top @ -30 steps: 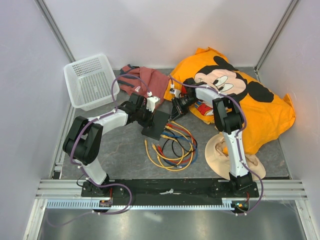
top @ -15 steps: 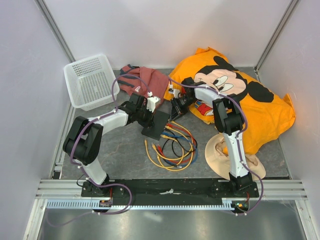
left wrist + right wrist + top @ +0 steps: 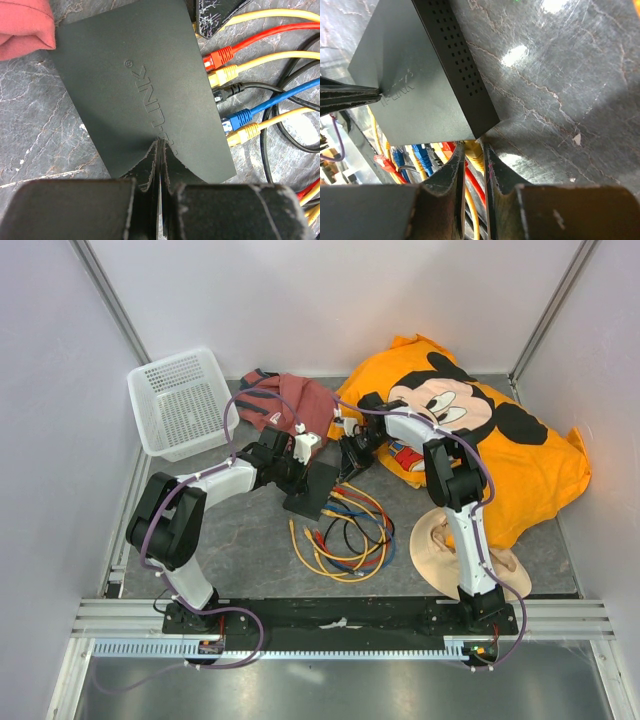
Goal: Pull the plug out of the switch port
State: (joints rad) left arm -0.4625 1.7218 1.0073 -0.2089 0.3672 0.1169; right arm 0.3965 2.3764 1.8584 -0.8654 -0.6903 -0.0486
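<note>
Switch [image 3: 312,490] lies flat on the grey table [image 3: 250,550], near its middle, with the socket edge turned to the right side of the top view. A row of plugs sits in this edge: in the left wrist view I see a red plug [image 3: 217,57], then a yellow one, a black one, a blue plug [image 3: 237,119] and one more yellow. Their cables run away to a loose coil [image 3: 350,540] on the table, just beside the switch.

The left claw [image 3: 159,150] has its two fingers pressed together with no gap, and the tips rest on the top face of the switch, close to the printed logo.

The right claw [image 3: 474,155] comes from the far right side and stands at the far corner of the socket edge. Its fingers are close together and clamped on the yellow plug [image 3: 473,150], which is the end one of the row. The front of this plug touches the corner of the switch; whether it sits fully inside the socket I cannot tell.

A red cloth [image 3: 290,405] lies just behind the switch. A white basket [image 3: 180,400] stands at the far left, an orange pillow with a cartoon mouse [image 3: 470,440] is at the far right, and a beige hat [image 3: 440,545] lies in front of it.
</note>
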